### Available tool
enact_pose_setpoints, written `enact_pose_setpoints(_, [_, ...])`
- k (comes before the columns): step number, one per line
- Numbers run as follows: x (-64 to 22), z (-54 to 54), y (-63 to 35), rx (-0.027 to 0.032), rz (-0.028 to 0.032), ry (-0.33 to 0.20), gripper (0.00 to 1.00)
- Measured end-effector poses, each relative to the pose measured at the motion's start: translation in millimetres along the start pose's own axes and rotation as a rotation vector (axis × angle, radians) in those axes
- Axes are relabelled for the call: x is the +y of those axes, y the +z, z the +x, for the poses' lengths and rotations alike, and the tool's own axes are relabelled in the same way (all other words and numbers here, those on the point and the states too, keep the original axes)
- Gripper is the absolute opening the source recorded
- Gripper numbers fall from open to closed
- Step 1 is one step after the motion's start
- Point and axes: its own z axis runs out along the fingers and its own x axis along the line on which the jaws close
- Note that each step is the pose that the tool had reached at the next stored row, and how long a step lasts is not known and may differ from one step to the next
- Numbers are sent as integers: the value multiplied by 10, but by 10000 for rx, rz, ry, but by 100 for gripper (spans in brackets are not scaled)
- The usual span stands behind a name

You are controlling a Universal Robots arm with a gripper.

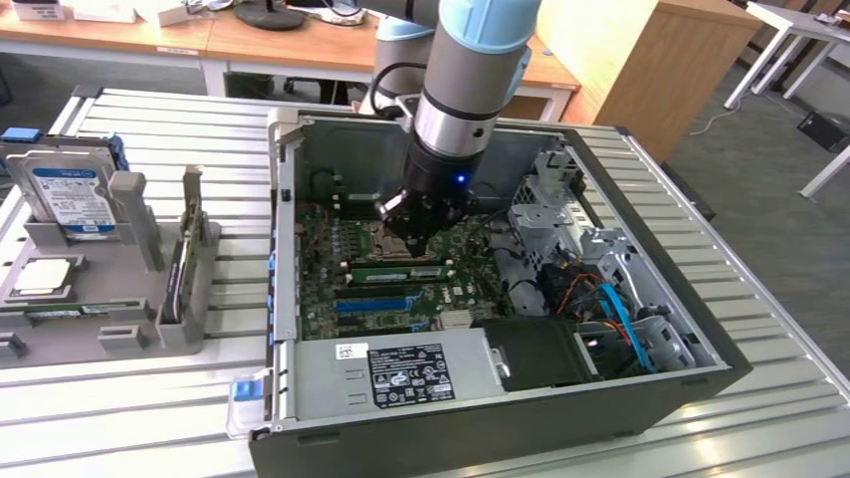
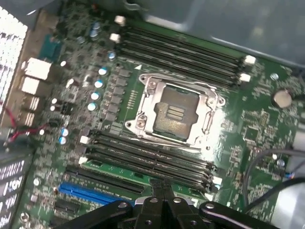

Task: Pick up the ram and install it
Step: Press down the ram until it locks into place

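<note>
Starting at the slatted table's [image 1: 777,334] left edge in the exterior view: grey holder fixture [image 1: 126,334], with a hard drive [image 1: 70,194] propped upright at its back corner, blue-and-white label facing out. Square silver processor [image 1: 44,277] lying flat just in front of that drive.

Moving right, onto the open computer case [image 1: 283,189], sitting mid-table with its side panel off. Green motherboard [image 1: 318,289] flat on the case floor. Blue expansion slot [image 1: 378,304] towards the board's front edge, and a labelled power supply [image 1: 398,370] filling the case's front corner.

And there, the ram [image 1: 398,272]: a green stick lying along the memory slots near the middle of the board, between the processor socket [image 1: 365,239] and that blue slot. Looks set in a slot; cannot tell if fully seated.

Directly above it, the robot arm [image 1: 465,90] dropping straight down into the case. Gripper [image 1: 409,249] pinched tight, no gap between the fingers, nothing clamped in them, tips down right at the ram's top edge. Touching or a hair above, cannot tell.

From the wrist view: gripper [image 2: 162,183] closed over the nearer bank of memory slots [image 2: 147,157], socket [image 2: 175,114] open at the middle of the motherboard [image 2: 248,124], second bank [image 2: 181,52] on its far side, blue slot [image 2: 90,194] just beside the fingers.

Finishing at the case's right edge: metal drive cage [image 1: 558,194] and a blue cable [image 1: 618,314].
</note>
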Motion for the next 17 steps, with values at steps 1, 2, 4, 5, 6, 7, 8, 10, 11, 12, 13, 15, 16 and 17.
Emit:
enact_pose_setpoints(1, [0, 0, 0, -6, 1, 173, 10])
enact_pose_setpoints(2, [0, 0, 0, -13, 2, 357, 10])
enact_pose_setpoints(4, [0, 0, 0, -26, 4, 725, 10])
enact_pose_setpoints(5, [0, 0, 0, -32, 5, 906, 10])
enact_pose_setpoints(6, [0, 0, 0, -39, 6, 1085, 10])
enact_pose_setpoints(7, [0, 0, 0, -45, 7, 1264, 10])
enact_pose_setpoints(8, [0, 0, 1, -52, 8, 1444, 10])
enact_pose_setpoints(10, [0, 0, 1, -65, 11, 1821, 10])
enact_pose_setpoints(11, [0, 0, 1, -71, 12, 2000, 10])
enact_pose_setpoints(12, [0, 0, 1, -76, 13, 2174, 10])
enact_pose_setpoints(13, [0, 0, 1, -83, 15, 2354, 10])
enact_pose_setpoints(15, [-1, 0, 3, -96, 17, 2713, 10])
enact_pose_setpoints(16, [0, 0, 4, -103, 17, 2895, 10])
enact_pose_setpoints(17, [0, 0, 5, -108, 18, 3048, 10])
